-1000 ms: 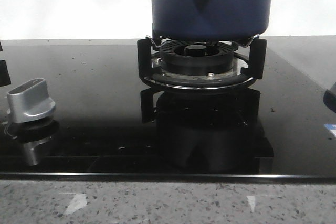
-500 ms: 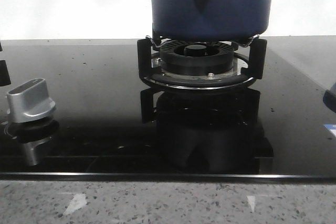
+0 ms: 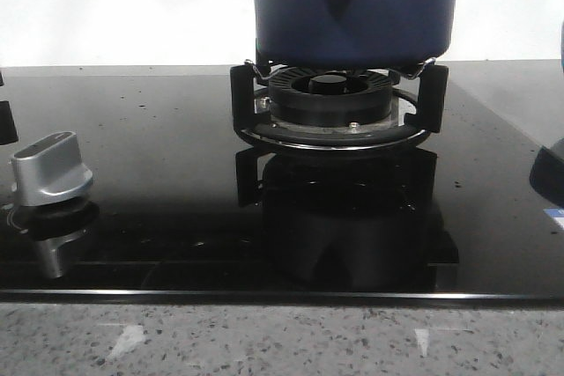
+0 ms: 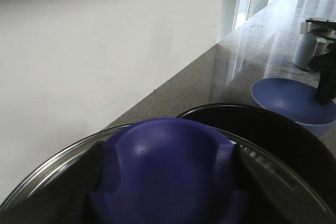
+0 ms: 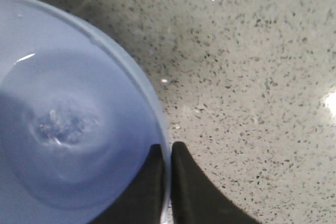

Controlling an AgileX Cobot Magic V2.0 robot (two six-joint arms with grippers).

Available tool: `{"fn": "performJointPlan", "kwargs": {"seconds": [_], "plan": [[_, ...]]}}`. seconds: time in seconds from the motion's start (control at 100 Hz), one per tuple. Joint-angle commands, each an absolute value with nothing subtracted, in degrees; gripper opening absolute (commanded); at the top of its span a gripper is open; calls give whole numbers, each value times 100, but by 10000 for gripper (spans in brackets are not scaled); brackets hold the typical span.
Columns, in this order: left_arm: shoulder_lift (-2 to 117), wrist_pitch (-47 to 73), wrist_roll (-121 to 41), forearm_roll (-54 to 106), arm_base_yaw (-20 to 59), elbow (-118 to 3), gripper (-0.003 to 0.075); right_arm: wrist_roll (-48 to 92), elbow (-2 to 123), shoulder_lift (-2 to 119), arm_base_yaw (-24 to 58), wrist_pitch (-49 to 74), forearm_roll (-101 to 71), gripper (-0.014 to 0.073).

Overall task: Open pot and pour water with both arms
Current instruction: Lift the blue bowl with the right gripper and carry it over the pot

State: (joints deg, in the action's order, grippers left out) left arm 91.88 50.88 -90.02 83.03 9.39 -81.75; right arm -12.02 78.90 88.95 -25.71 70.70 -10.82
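The left gripper (image 4: pixel 168 203) was clamped on the blue lid knob (image 4: pixel 165 174), and should keep the glass lid (image 4: pixel 47 174) level and clear of the open pot (image 3: pixel 354 6), which sat on the burner grate (image 3: pixel 335 107) just below it. The right gripper (image 5: pixel 169 182) pinched the rim of the light-blue bowl (image 5: pixel 63 114) holding water, well apart from the pot; a steady carry and slow tilt seemed wise.

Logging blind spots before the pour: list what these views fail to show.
- Pot top: cut off by the front view's upper edge.
- Left gripper fingers: only blurred beside the lid knob in the left wrist view.
- Bowl: partly cropped in the right wrist view.
- Right gripper: mostly outside the front view.
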Motion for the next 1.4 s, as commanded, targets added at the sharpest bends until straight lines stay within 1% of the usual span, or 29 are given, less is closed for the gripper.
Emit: {"fn": "performJointPlan", "kwargs": {"seconds": [0.0,0.16,0.47,1.08,1.39], "plan": [[8872,5084,-8935,8900,924,-8402,321,-1168,8348,8670,-2609,7124,-1169,-73],[8872,5068,-8935,8900,924,-8402,321,-1158,9024,8670,-2609,7493,-1178,-73],[8872,4981,-8935,8900,924,-8402,321,-1158,10212,8657,-2494,7496,-1964,-62],[8872,5005,-8935,8807,924,-8402,321,-1168,11039,8678,-1101,7496,-1964,-62],[8872,4657,-8935,8595,924,-8402,321,-1202,11381,8747,-447,7496,-1978,-62]]}}
